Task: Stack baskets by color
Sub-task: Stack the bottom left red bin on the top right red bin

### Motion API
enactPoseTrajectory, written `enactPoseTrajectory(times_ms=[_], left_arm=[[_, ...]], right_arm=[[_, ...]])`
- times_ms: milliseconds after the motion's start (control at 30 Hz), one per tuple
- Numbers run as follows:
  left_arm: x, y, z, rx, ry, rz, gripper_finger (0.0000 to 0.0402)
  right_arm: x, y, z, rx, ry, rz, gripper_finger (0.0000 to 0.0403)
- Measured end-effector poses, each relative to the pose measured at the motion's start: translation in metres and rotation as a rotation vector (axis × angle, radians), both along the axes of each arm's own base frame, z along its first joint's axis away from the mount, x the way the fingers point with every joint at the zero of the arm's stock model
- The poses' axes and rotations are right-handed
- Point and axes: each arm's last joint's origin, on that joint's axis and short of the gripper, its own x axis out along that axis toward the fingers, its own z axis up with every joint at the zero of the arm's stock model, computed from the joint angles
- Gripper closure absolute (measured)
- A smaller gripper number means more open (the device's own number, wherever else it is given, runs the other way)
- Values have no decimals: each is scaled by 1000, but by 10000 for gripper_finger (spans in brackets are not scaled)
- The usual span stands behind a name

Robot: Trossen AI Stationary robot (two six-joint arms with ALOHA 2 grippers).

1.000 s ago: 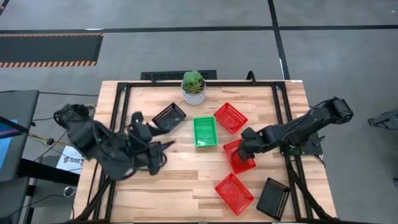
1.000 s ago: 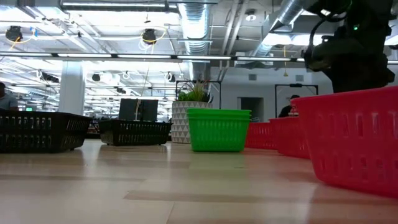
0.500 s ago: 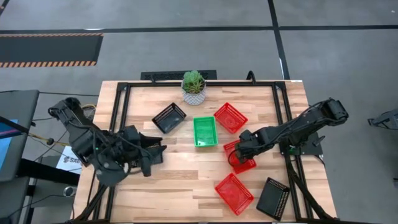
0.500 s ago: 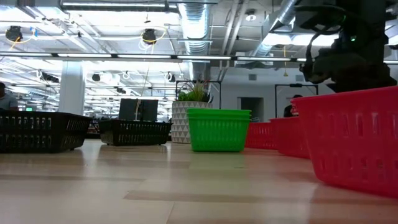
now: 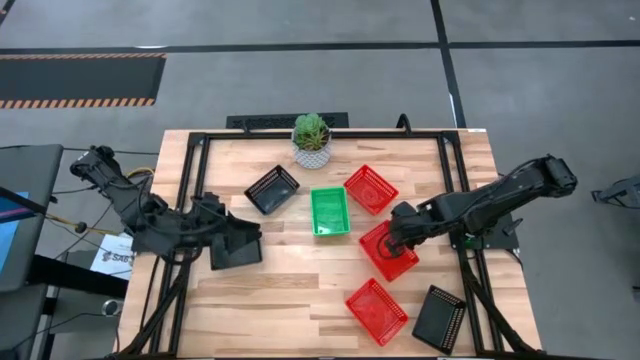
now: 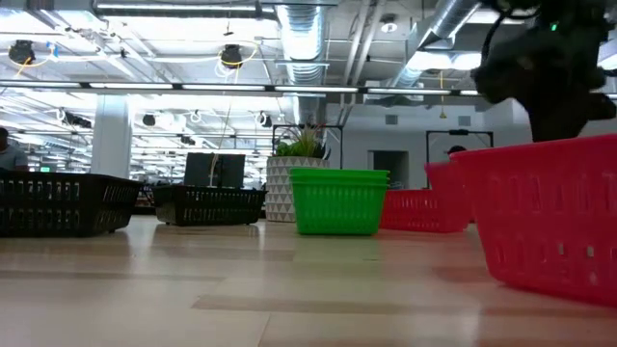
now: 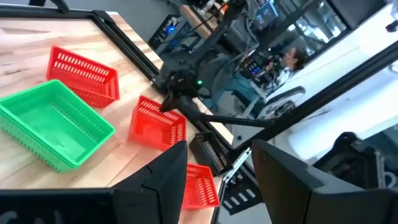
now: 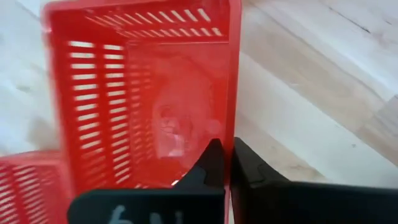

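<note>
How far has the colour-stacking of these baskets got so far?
Done: the green baskets look nested in one pile. In hand: the right gripper is shut on a red basket by its wall. Left: the back red basket, the front red basket and three black baskets lie apart, one beside the left gripper.

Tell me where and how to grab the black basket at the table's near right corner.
Grip the black basket by one long side wall, coming straight down from above with the wall between the fingers. It sits open side up and skewed to the table edge, so the wrist probably needs turning to match. The right gripper is nearest, but it is shut on a red basket.
</note>
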Motion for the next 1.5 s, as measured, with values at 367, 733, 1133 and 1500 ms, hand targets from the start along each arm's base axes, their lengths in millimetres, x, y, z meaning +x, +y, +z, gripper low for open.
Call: enactPoseTrajectory(times_ms=[367,733,1133,1500], left_arm=[[-8,16,-24,-94,-44,-47,233],[8,23,-55,-232,-35,-173,233],[11,30,-59,-270,-35,-126,233],[11,32,-59,-268,-46,-65,233]], right_arm=[[-24,-42,59,-33,-310,-9,396],[-22,-135,78,-221,-279,129,396],[0,-196,57,-212,-265,357,394],[12,-229,19,-111,-214,313,390]])
